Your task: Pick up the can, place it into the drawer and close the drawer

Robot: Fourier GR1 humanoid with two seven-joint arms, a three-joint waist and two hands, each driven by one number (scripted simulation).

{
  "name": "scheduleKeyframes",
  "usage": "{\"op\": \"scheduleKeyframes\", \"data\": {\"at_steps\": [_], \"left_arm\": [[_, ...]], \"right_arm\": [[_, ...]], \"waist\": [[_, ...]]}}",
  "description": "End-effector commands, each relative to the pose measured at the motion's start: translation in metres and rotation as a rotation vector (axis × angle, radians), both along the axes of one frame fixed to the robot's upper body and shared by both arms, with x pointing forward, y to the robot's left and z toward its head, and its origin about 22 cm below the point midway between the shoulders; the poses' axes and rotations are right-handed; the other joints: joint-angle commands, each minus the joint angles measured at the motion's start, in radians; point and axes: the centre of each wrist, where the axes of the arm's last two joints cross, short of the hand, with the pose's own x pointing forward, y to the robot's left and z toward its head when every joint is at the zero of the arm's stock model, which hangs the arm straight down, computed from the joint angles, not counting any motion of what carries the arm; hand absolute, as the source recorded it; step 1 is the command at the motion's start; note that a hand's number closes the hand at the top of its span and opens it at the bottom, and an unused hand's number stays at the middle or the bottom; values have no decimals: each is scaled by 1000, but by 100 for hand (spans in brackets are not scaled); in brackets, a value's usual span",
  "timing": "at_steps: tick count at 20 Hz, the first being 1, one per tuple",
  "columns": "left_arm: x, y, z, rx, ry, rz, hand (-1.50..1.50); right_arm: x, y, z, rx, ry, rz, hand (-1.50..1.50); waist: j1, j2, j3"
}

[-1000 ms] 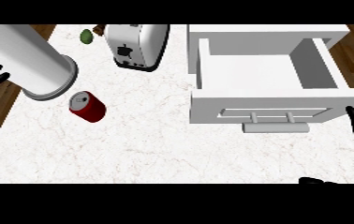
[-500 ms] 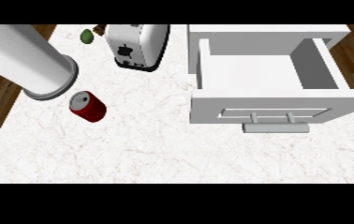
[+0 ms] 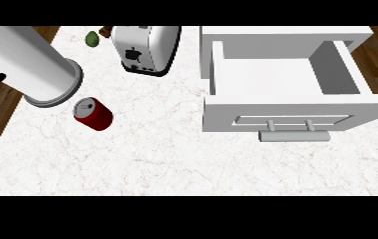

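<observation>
Red metal can (image 3: pixel 93 114): stands upright on the white marbled counter (image 3: pixel 170 158), just beside the rimmed end of a big pale grey cylinder (image 3: pixel 40 70); not yet picked up. Of the hands only a black fingertip shows, at the left edge, so I cannot tell whether the fingers are apart or together, and places cannot be taken from a hand; whichever one comes for the can has the cylinder close on the can's upper left. Risks, as I judge them: an upright can may tip over when touched and slip from curling fingers; crowded by the cylinder, fingers may knock that first. White drawer (image 3: pixel 218 114): pulled open, nothing seen inside, well apart from the can across the counter; a carried can could clip its front wall or the handle (image 3: pixel 294 126). White toaster (image 3: pixel 145 49) stands beyond the can, off the straight path. Small green fruit (image 3: pixel 93 39) beside it.
</observation>
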Motion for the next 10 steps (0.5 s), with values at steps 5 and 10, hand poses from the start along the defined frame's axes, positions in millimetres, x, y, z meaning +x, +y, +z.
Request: {"op": "scheduleKeyframes", "data": {"at_steps": [5,10], "left_arm": [[17,-25,-42,-49,73,-34,-150],[42,-29,-48,-25,96,-14,-150]], "right_arm": [[-12,9,7,15,-15,6,-150],[-18,-20,17,8,-7,22,-150]], "waist": [[-1,1,0],[-5,2,0]]}}
